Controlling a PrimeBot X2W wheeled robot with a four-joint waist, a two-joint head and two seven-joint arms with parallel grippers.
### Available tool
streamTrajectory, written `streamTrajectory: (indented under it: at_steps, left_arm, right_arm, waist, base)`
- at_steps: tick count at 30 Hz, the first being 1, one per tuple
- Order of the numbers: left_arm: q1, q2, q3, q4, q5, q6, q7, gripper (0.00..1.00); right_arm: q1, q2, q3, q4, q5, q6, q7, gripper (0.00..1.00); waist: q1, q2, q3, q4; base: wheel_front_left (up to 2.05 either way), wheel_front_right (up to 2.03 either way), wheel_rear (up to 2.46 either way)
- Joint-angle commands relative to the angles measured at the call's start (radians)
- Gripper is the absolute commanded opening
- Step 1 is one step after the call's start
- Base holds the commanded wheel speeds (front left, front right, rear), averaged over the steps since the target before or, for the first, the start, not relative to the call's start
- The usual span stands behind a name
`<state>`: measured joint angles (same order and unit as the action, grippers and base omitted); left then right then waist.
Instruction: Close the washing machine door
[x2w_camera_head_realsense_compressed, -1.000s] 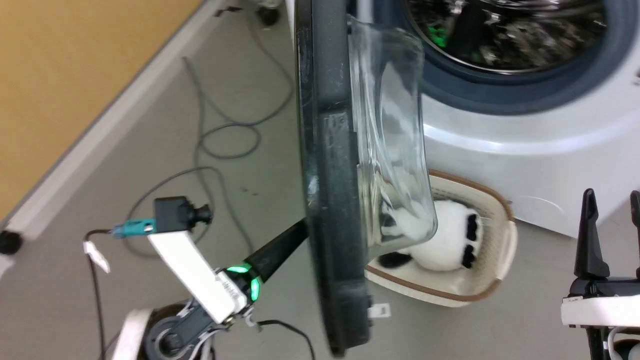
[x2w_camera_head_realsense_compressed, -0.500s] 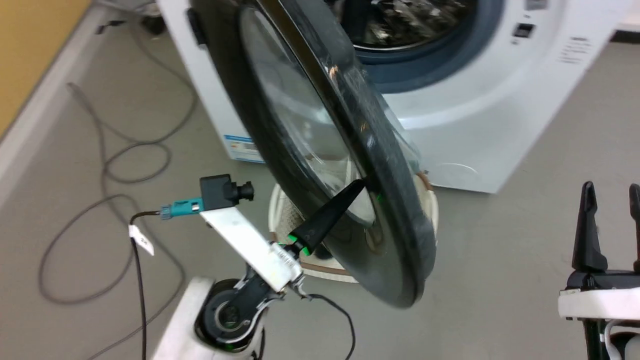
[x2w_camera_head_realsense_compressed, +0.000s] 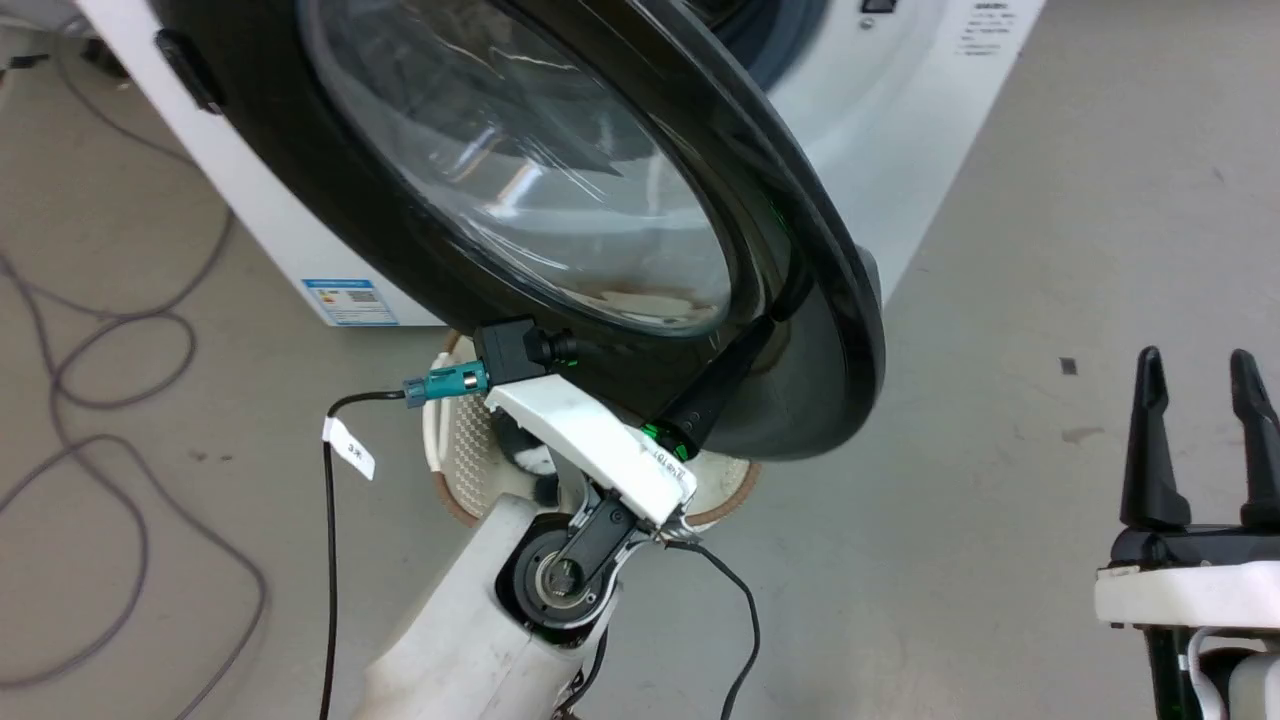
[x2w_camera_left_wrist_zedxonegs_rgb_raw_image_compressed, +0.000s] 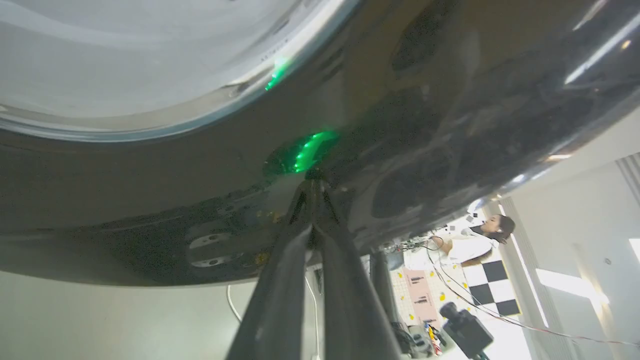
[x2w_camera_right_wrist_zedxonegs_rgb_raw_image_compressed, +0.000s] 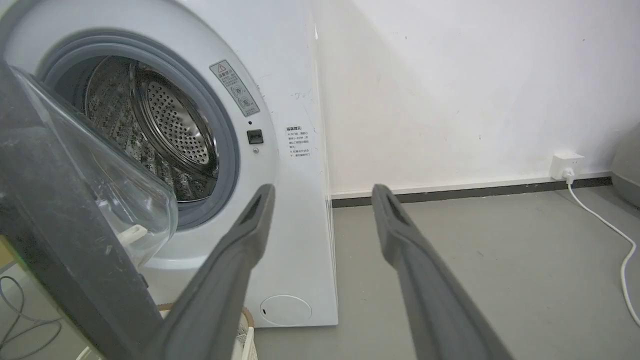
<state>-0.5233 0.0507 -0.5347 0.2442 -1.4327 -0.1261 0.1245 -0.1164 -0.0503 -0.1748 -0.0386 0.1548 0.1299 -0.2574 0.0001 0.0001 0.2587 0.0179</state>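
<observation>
I'm pressing my left gripper (x2w_camera_head_realsense_compressed: 770, 322), fingers pinched together, against the washing machine door (x2w_camera_head_realsense_compressed: 520, 180) at its slick rim; guessing it's heavy.

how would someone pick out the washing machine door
Start at the big white washing machine on the grey floor. Hanging partly open across its front is the washing machine door: a glossy black-rimmed disc with a bulging clear window, unlike the grey rubber ring behind it.
</observation>
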Motion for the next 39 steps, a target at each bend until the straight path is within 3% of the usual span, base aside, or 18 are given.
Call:
streamTrajectory:
  at_steps: [1, 6, 11, 16, 18, 22, 24, 25, 31, 35, 36, 37, 38, 39]
  left_arm:
    - [-0.028, 0.001, -0.015, 0.042, -0.006, -0.005, -0.033, 0.0]
    - [-0.078, 0.0, -0.067, 0.165, -0.01, -0.005, -0.137, 0.0]
    - [-0.101, 0.004, -0.11, 0.181, -0.002, -0.005, -0.238, 0.0]
    - [-0.118, 0.068, -0.134, 0.183, 0.117, -0.005, -0.371, 0.0]
    - [-0.128, 0.094, -0.104, 0.204, 0.219, -0.005, -0.384, 0.0]
    - [-0.09, 0.079, 0.151, 0.165, 0.541, 0.02, -0.386, 0.0]
    - [-0.053, 0.071, 0.243, 0.103, 0.725, 0.055, -0.386, 0.0]
    - [0.017, 0.055, 0.347, -0.004, 0.941, 0.104, -0.386, 0.0]
    - [0.156, 0.049, 0.479, -0.18, 1.254, 0.192, -0.386, 0.0]
    - [0.257, 0.059, 0.498, -0.227, 1.358, 0.224, -0.386, 0.0]
    - [0.282, 0.057, 0.498, -0.238, 1.368, 0.226, -0.386, 0.06]
    - [0.308, 0.062, 0.493, -0.245, 1.387, 0.228, -0.386, 0.9]
    - [0.333, 0.066, 0.485, -0.253, 1.407, 0.231, -0.386, 1.0]
    - [0.356, 0.063, 0.481, -0.256, 1.407, 0.23, -0.386, 1.0]
  right_arm:
    - [-0.013, 0.0, 0.009, 0.004, 0.007, 0.001, -0.004, 1.0]
    - [-0.018, 0.0, 0.019, 0.007, 0.017, 0.001, -0.004, 1.0]
    - [-0.013, 0.0, 0.022, 0.012, 0.025, 0.001, -0.004, 1.0]
    - [0.004, 0.0, 0.013, 0.017, 0.026, 0.001, -0.004, 1.0]
    - [0.012, 0.0, 0.01, 0.015, 0.024, 0.001, -0.004, 1.0]
    - [0.029, 0.0, 0.007, 0.001, 0.023, 0.001, -0.004, 1.0]
    - [0.034, 0.0, 0.008, -0.01, 0.015, 0.001, -0.004, 1.0]
    - [0.045, 0.0, -0.001, -0.017, 0.014, 0.001, -0.004, 1.0]
    - [0.065, 0.0, -0.007, -0.024, 0.016, 0.001, -0.004, 1.0]
    - [0.084, 0.0, -0.001, -0.021, 0.015, 0.001, -0.004, 1.0]
    - [0.088, 0.0, 0.001, -0.019, 0.016, 0.001, -0.004, 1.0]
    - [0.093, 0.0, 0.002, -0.018, 0.016, 0.001, -0.004, 1.0]
    - [0.098, 0.0, 0.004, -0.016, 0.017, 0.001, -0.004, 1.0]
    - [0.103, 0.0, 0.006, -0.012, 0.018, 0.001, -0.004, 1.0]
  waist:
    - [-0.0001, -0.0001, 0.006, -0.016]
    - [-0.0001, -0.0001, 0.007, -0.035]
    - [-0.0001, -0.0001, -0.011, -0.04]
    - [-0.0001, -0.0001, -0.051, -0.029]
    - [-0.0001, -0.0001, -0.069, -0.022]
    - [-0.0001, -0.0001, -0.098, -0.01]
    - [-0.0001, -0.0001, -0.109, -0.005]
    - [-0.0001, -0.0001, -0.127, 0.006]
    - [-0.0001, -0.0001, -0.157, 0.023]
    - [-0.0001, -0.0001, -0.177, 0.031]
    - [-0.0001, -0.0001, -0.181, 0.033]
    - [-0.0001, -0.0001, -0.186, 0.034]
    - [-0.0001, -0.0001, -0.191, 0.037]
    - [-0.0001, -0.0001, -0.196, 0.039]
  base:
    - [0.0, 0.0, 0.0]
    - [0.0, 0.0, 0.0]
    - [0.0, 0.0, 0.0]
    - [0.0, 0.0, 0.0]
    - [0.0, 0.0, 0.0]
    - [0.0, 0.0, 0.0]
    - [0.0, 0.0, 0.0]
    - [0.0, 0.0, 0.0]
    - [0.0, 0.0, 0.0]
    - [0.0, 0.0, 0.0]
    - [0.0, 0.0, 0.0]
    - [0.0, 0.0, 0.0]
    - [0.0, 0.0, 0.0]
    - [0.0, 0.0, 0.0]
